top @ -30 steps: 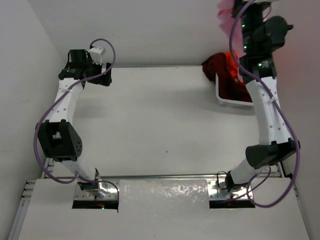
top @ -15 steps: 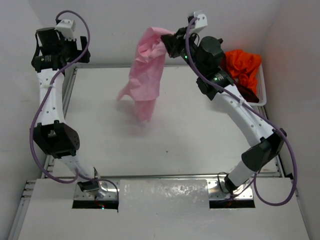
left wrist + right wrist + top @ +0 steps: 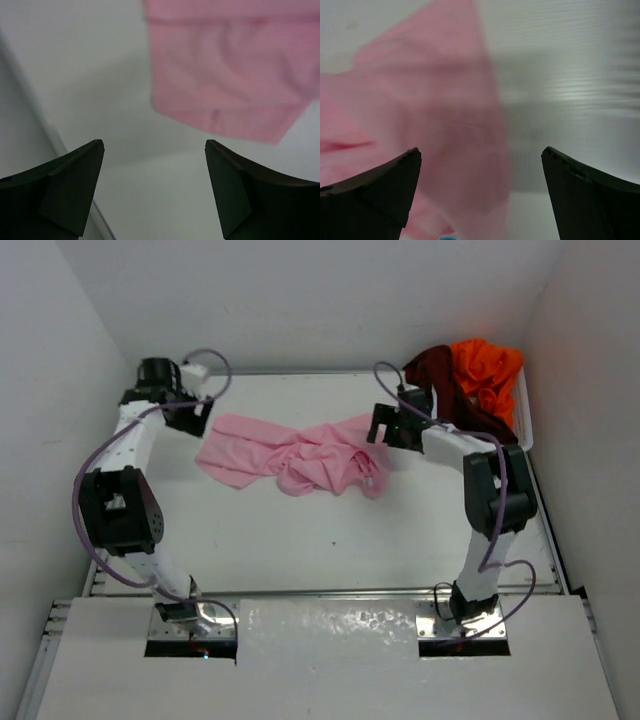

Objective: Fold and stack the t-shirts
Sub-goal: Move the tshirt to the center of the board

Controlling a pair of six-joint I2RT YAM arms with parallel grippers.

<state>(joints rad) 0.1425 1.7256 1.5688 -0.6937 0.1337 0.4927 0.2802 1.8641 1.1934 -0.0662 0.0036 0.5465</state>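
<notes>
Top external, then wrists: pink shirt on table, both grippers empty

Top external: pink shirt (image 3: 300,455) lies crumpled across the far middle of the table (image 3: 330,540), stretched left to right and bunched in the centre; it is not flat, so folding looks not yet begun; left gripper (image 3: 190,418) sits at its left end and right gripper (image 3: 385,428) at its right end, one per side, likely so the cloth can be pulled out flat; maroon shirt (image 3: 440,380) and orange shirt (image 3: 487,368) are heaped in the basket (image 3: 523,420) at far right, maroon draped over the rim; both look parked there until the pink one is done.

Left wrist: left gripper (image 3: 154,150) has its jaws apart with nothing between; pink shirt (image 3: 225,85) edge lies just beyond the tips, not touching; bare table below; looks lined up for a grab at that hem.

Right wrist: right gripper (image 3: 480,152) has its jaws wide apart and is empty; pink shirt (image 3: 420,110) lies under and ahead of the left finger; view is blurred, so contact can't be told; cloth rests on the table unheld.
</notes>
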